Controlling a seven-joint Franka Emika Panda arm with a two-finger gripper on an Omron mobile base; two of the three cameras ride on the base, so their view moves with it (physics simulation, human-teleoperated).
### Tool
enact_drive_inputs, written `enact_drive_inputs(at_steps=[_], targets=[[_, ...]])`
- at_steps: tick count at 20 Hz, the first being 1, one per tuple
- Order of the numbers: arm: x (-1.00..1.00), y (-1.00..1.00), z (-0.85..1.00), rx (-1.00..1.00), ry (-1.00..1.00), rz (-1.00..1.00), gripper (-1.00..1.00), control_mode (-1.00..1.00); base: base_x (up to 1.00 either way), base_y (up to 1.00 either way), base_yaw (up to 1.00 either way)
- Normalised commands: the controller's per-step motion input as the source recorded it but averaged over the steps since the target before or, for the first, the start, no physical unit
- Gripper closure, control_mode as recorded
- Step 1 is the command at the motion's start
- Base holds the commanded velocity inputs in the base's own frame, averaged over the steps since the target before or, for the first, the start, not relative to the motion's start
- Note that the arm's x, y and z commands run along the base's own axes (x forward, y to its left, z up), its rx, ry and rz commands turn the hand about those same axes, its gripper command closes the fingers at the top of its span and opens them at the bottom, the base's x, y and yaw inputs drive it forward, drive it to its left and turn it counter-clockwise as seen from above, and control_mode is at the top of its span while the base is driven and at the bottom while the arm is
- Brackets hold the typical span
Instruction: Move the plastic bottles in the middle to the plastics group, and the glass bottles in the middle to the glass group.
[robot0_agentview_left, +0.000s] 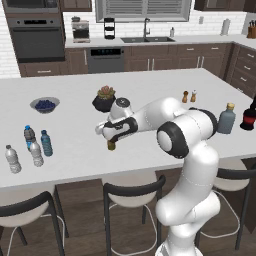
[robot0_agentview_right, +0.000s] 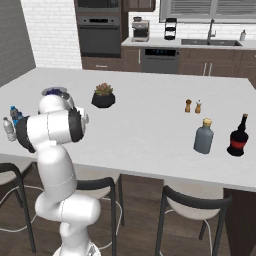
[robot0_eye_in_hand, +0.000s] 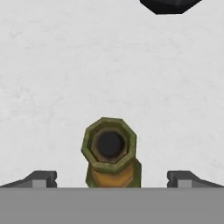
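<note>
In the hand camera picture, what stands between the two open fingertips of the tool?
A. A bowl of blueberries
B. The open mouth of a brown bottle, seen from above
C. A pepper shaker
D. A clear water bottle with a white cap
B: the hand view looks straight down on the round mouth of the brown bottle, which stands upright on the white counter between the spread fingertips of the tool.

The counter (robot0_agentview_left: 150, 90) looks like matt, faintly mottled pale stone. The water bottles (robot0_agentview_left: 30, 145) on it appear clear and bluish glossy plastic. The squat grey-blue bottle (robot0_agentview_right: 203, 136) and the dark bottle (robot0_agentview_right: 238, 136) look like smooth glass. The amber bottle (robot0_eye_in_hand: 111, 153) has a dull olive-brown rim.
</note>
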Motion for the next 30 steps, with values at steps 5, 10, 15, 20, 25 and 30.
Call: enact_drive_inputs(at_steps=[5, 10, 15, 20, 25, 30], targets=[[0.02, 0.01, 0.0, 0.0, 0.06, 0.0, -1.0, -1.0, 0.0, 0.0, 0.0], [0.03, 0.0, -0.07, 0.0, 0.08, 0.0, -1.0, -1.0, 0.0, 0.0, 0.0], [0.07, 0.0, -0.1, 0.0, 0.05, 0.0, -1.0, -1.0, 0.0, 0.0, 0.0], [0.09, 0.0, -0.01, 0.0, 0.0, 0.0, -1.0, -1.0, 0.0, 0.0, 0.0], [0.04, 0.0, -0.06, 0.0, 0.0, 0.0, -1.0, -1.0, 0.0, 0.0, 0.0], [0.0, 0.0, 0.0, 0.0, -0.01, 0.0, -1.0, -1.0, 0.0, 0.0, 0.0]])
